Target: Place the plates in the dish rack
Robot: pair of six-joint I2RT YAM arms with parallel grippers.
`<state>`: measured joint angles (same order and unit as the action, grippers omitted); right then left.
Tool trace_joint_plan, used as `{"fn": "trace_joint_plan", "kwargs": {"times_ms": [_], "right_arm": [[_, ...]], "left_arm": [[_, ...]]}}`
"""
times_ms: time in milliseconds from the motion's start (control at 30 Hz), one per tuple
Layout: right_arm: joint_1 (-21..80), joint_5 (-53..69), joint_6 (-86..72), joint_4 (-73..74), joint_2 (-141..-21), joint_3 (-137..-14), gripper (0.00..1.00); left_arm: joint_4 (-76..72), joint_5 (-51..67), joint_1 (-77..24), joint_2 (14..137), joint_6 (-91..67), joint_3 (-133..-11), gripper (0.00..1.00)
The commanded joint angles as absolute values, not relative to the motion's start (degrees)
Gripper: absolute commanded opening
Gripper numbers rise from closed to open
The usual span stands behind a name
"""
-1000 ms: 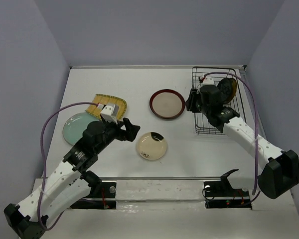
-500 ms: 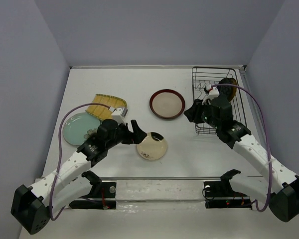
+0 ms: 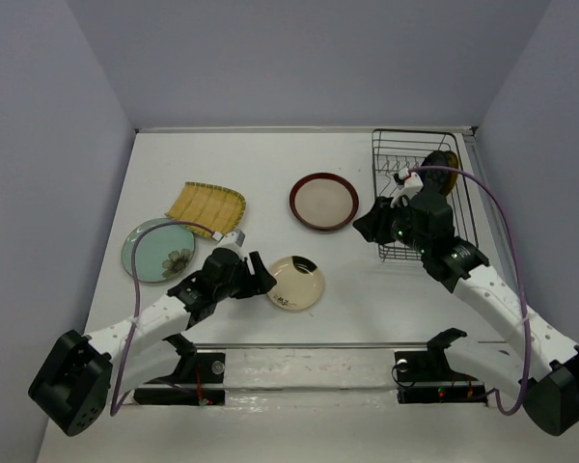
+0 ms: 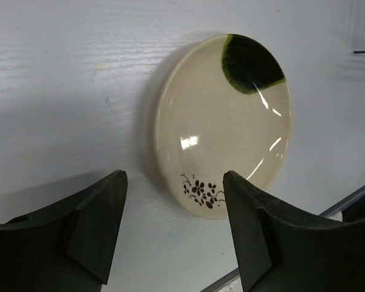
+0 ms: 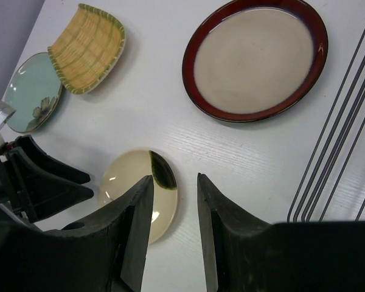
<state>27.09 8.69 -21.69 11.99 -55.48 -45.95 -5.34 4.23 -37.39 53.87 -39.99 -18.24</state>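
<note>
The cream plate (image 3: 294,283) with a dark mark lies flat near the front. My left gripper (image 3: 259,275) is open just left of it, and the left wrist view shows the plate (image 4: 222,121) ahead of the spread fingers (image 4: 173,179). My right gripper (image 3: 372,222) is open and empty at the black wire dish rack's (image 3: 420,241) left edge, above the table (image 5: 173,179). A small patterned yellow plate (image 3: 446,166) stands in the rack. The red-rimmed beige plate (image 3: 323,202), yellow fan plate (image 3: 206,206) and pale green plate (image 3: 158,250) lie flat on the table.
The right wrist view shows the cream plate (image 5: 118,176), red-rimmed plate (image 5: 255,58), fan plate (image 5: 88,48), green plate (image 5: 30,91), rack wires (image 5: 340,134) and my left gripper (image 5: 42,182). Grey walls enclose the table. A rail (image 3: 318,345) runs along the near edge.
My left gripper has moved down and right, off the fan plate's side to the cream plate's left edge. My right gripper has drawn back from the rack toward the front left.
</note>
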Motion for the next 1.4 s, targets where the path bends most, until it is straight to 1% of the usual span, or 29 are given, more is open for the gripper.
{"fn": "trace_joint_plan", "kwargs": {"times_ms": [0,100,133,267,300,367,467,567,600,667,867,967,1000,1033,1100,1133,1200,1267,1300,1367], "right_arm": [[27.6,10.5,-21.7,9.5,-54.7,-45.0,0.41],[27.6,10.8,-21.8,9.1,-55.1,-45.0,0.41],[27.6,11.0,-21.8,9.1,-55.3,-45.0,0.41],[27.6,11.9,-22.1,8.8,-55.9,-44.8,0.41],[27.6,12.1,-22.3,8.7,-55.9,-44.7,0.41],[27.6,13.0,-22.6,8.2,-56.2,-44.5,0.41],[27.6,15.6,-22.9,7.2,-57.3,-44.4,0.41],[27.6,19.0,-22.9,6.3,-58.2,-44.5,0.41],[27.6,19.8,-22.7,6.2,-58.8,-44.6,0.41],[27.6,21.0,-22.5,5.2,-59.4,-44.0,0.41],[27.6,24.2,-22.9,3.2,-60.6,-43.2,0.41],[28.1,25.3,-22.9,2.7,-61.3,-43.3,0.41],[28.1,25.7,-22.6,2.7,-61.6,-43.3,0.42],[28.1,26.5,-21.8,2.7,-62.5,-43.3,0.42],[28.6,27.5,-20.8,2.8,-63.7,-43.3,0.42],[28.7,28.2,-20.3,2.7,-64.3,-43.3,0.44],[29.2,30.1,-18.9,3.1,-66.4,-43.6,0.53],[29.2,31.4,-18.5,3.6,-67.9,-44.1,0.64],[29.2,31.6,-18.0,3.7,-69.3,-44.6,0.73],[29.8,31.7,-17.8,4.0,-70.7,-45.0,0.8]], "left_arm": [[-12.3,3.3,-37.3,57.0,-41.0,-16.3,0.74],[-15.4,4.5,-37.2,59.5,-41.0,-15.5,0.68],[-16.9,4.7,-37.2,60.2,-41.1,-15.5,0.64],[-18.3,5.4,-37.3,62.4,-41.0,-15.5,0.54],[-18.6,5.0,-37.2,62.6,-40.9,-15.5,0.48],[-19.2,4.6,-37.3,62.9,-40.8,-15.5,0.43],[-20.1,4.5,-37.3,63.7,-41.0,-15.6,0.41],[-21.1,4.2,-37.2,65.1,-40.9,-15.6,0.35],[-21.4,3.7,-37.3,65.6,-40.7,-15.6,0.31],[-21.5,2.6,-37.2,66.2,-40.2,-15.6,0.29],[-22.8,1.8,-37.2,68.4,-39.7,-15.6,0.29],[-23.3,1.3,-37.3,68.8,-39.6,-15.3,0.18],[-23.3,1.1,-37.2,68.7,-39.6,-15.3,0.09],[-23.3,1.1,-37.3,68.2,-39.6,-15.1,0.06],[-23.4,1.7,-37.2,67.2,-39.8,-15.0,0.06],[-23.4,1.9,-37.2,65.5,-39.9,-14.9,0.06],[-23.2,2.6,-37.2,62.4,-39.9,-14.9,0.06],[-22.9,3.2,-37.2,60.1,-40.1,-14.9,0.06],[-22.4,3.9,-37.3,58.8,-40.2,-15.0,0.06],[-21.0,4.8,-37.3,55.5,-39.8,-15.8,0.06]]}}
